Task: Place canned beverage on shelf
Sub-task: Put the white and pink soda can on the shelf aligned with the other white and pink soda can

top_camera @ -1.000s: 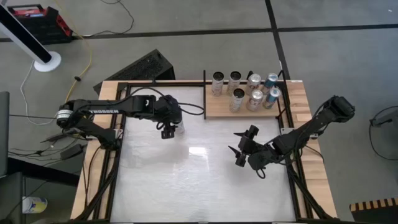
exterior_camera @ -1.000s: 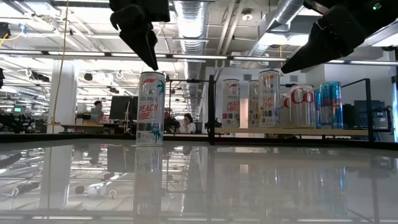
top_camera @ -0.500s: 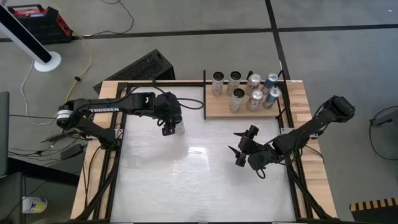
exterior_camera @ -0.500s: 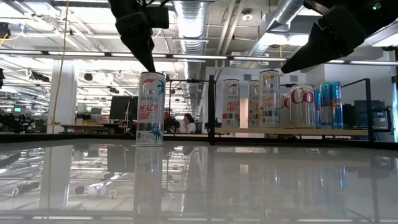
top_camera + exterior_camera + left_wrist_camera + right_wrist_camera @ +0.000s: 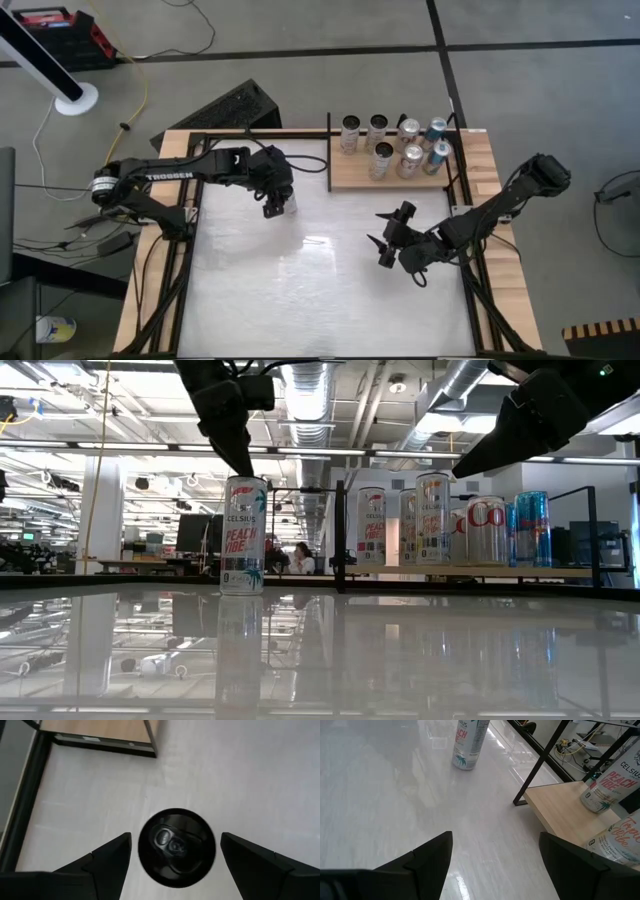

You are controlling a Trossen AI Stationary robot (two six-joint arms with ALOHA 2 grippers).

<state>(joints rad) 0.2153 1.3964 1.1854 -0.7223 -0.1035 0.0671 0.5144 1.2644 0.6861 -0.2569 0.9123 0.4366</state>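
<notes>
The left pincer [image 5: 172,851] hangs released directly above the upright Celsius can [image 5: 243,535], its fingers straddling the lid, the shelf [image 5: 352,171] just beyond.

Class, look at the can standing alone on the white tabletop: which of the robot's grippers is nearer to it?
The left. The left gripper hangs directly above the lone can, jaws open. The right gripper waits, open, well off over the table's right side.
</notes>
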